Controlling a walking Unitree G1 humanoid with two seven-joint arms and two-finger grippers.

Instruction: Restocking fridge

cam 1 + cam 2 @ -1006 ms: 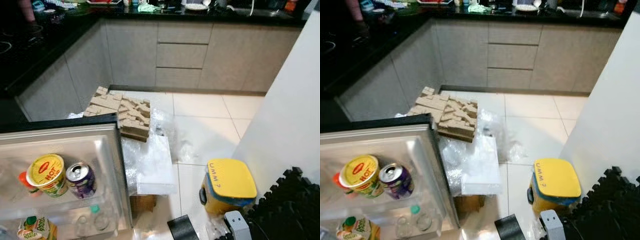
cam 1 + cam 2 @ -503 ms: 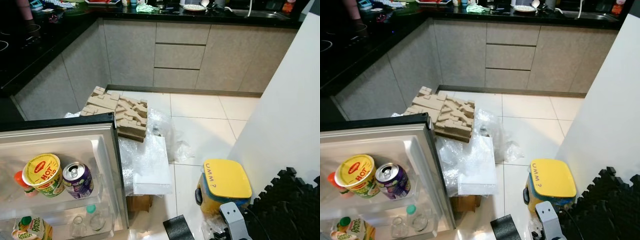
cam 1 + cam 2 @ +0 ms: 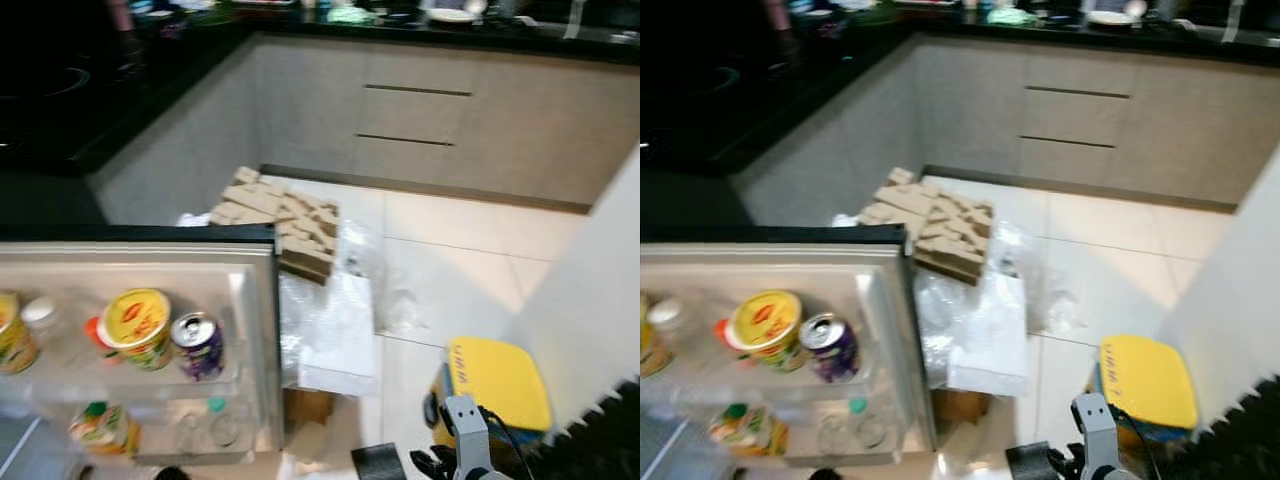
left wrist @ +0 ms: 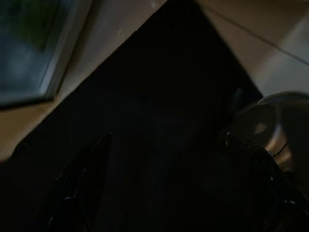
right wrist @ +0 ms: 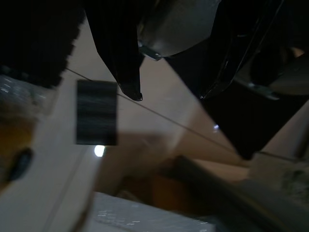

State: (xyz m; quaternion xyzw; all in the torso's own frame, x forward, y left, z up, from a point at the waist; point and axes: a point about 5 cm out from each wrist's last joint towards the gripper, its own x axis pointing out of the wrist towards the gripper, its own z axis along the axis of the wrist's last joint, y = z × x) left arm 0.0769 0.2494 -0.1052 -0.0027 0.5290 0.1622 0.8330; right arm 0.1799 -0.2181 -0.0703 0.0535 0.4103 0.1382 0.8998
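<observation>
The fridge door (image 3: pixel 262 330) stands open at the lower left, its shelves facing up at me. On the upper shelf sit a yellow-lidded cup (image 3: pixel 137 325), a purple can (image 3: pixel 199 345), a white-capped bottle (image 3: pixel 40 315) and a second yellow-lidded cup (image 3: pixel 8 345) at the picture's edge. Below them are a green-capped juice pouch (image 3: pixel 103 428) and clear glass bottles (image 3: pixel 215 430). My right arm (image 3: pixel 462 440) hangs low at the bottom right. In the right wrist view the right gripper (image 5: pixel 171 94) is open over floor tile, holding nothing. The left wrist view is very dark.
Moulded cardboard packing (image 3: pixel 285 215), plastic wrap and a white foam slab (image 3: pixel 335 335) litter the floor beside the door. A yellow-lidded container (image 3: pixel 498 385) stands at the right by a white wall and black foam mats. Grey cabinets (image 3: pixel 430 115) under a black counter line the back.
The camera has swung left, so more of the door shelves shows, and the picture is blurred. The items on the shelves have not moved.
</observation>
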